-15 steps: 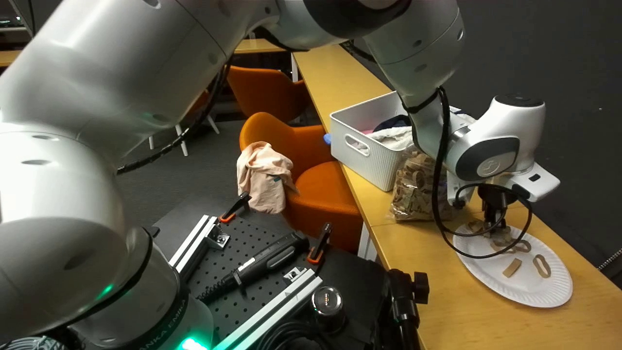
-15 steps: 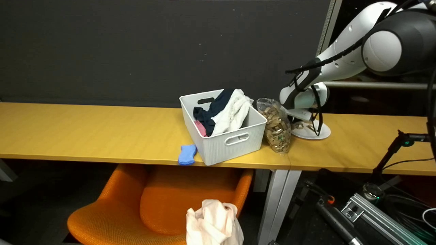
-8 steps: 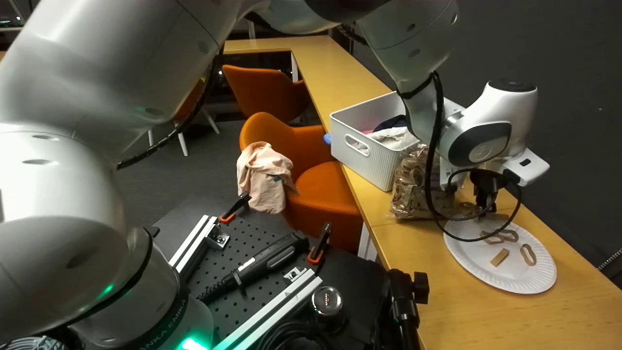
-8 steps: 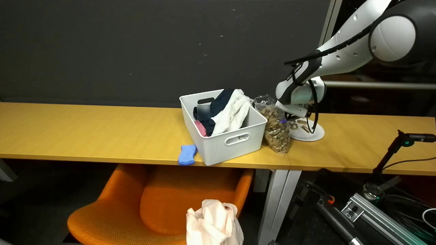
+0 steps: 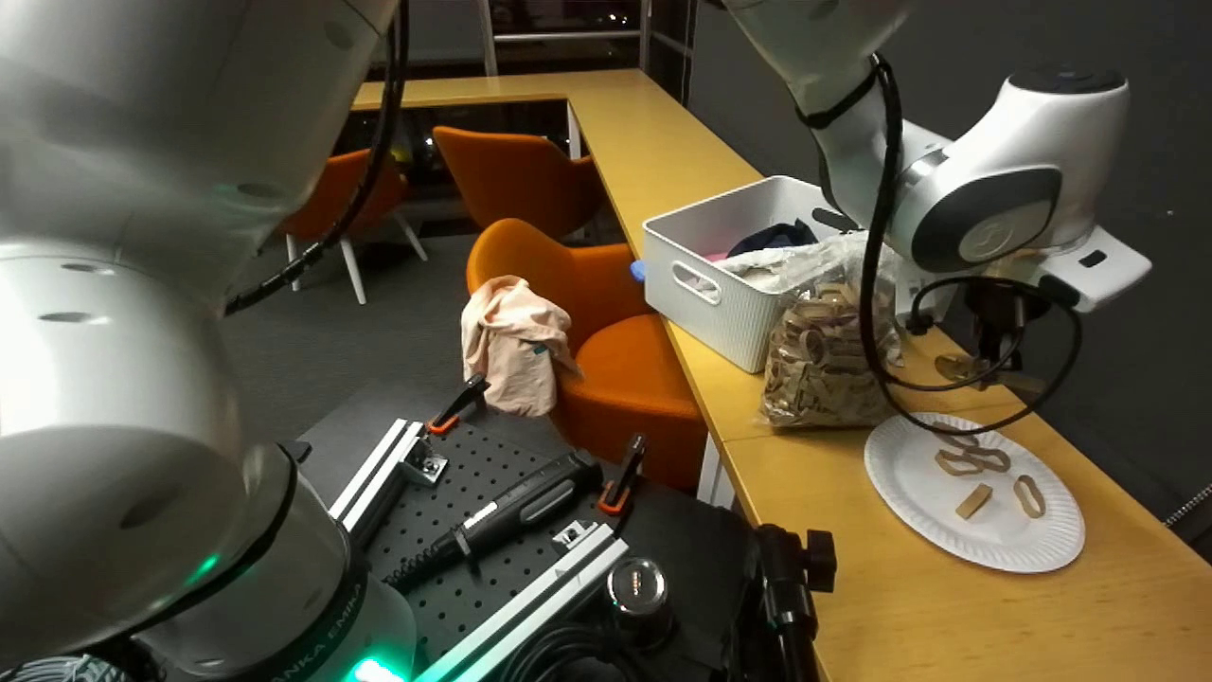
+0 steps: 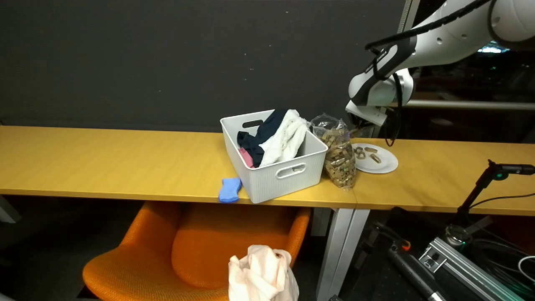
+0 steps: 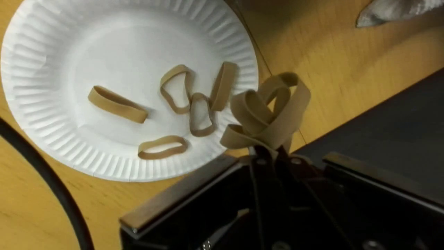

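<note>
My gripper [image 7: 272, 156] is shut on a small clump of tan rubber bands [image 7: 289, 121], whose loops stick out past the fingertips. It hangs above the table, beyond the edge of a white paper plate [image 7: 138, 45] in the wrist view. Several loose tan bands [image 7: 116, 108] lie on that plate. In an exterior view the gripper [image 5: 999, 350] is partly behind its looped cable, with the held bands [image 5: 961, 367] showing at its tip. A clear plastic bag full of similar bands [image 5: 828, 369] stands upright beside the plate [image 5: 914, 474].
A white basket [image 6: 280, 184] with dark, white and pink cloth stands against the bag [image 6: 340, 163]. A blue cloth [image 6: 230, 190] lies at the table's front edge. An orange chair [image 5: 634, 360] with a pale pink garment [image 5: 516, 341] is below. A dark wall [image 5: 1089, 47] runs behind the table.
My gripper has risen off the plate with the clump of bands. The plate first slid a little toward the bag, then stayed put. The bag's top shows more now.
</note>
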Controlling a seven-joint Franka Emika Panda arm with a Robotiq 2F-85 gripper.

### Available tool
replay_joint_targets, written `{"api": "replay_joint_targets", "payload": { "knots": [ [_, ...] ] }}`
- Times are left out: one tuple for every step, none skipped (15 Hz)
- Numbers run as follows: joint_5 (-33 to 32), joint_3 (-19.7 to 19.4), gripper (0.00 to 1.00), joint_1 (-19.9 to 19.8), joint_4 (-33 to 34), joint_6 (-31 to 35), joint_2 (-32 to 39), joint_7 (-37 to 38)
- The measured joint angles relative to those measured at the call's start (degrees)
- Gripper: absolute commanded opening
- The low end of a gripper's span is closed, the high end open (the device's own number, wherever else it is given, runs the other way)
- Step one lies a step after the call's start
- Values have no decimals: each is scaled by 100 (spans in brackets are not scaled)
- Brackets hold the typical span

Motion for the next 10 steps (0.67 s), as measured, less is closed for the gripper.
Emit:
{"api": "replay_joint_targets", "payload": {
  "knots": [
    [-2, -39, 1, 4, -55, -16, -154, -3],
    [-6, -73, 1, 7, -105, -48, -308, -11],
    [-9, -99, 1, 13, -162, -92, -487, -27],
    [-12, -109, 1, 20, -221, -135, -676, -52],
    [-12, -109, 1, 36, -279, -187, -878, -96],
    [-13, -105, 1, 69, -344, -232, -1087, -139],
    [-14, -97, 1, 120, -413, -290, -1300, -184],
    [-15, -79, 1, 179, -481, -339, -1497, -230],
    [-15, -48, 1, 254, -555, -391, -1693, -272],
    [-15, -2, 1, 330, -630, -426, -1868, -318]
  ]
}}
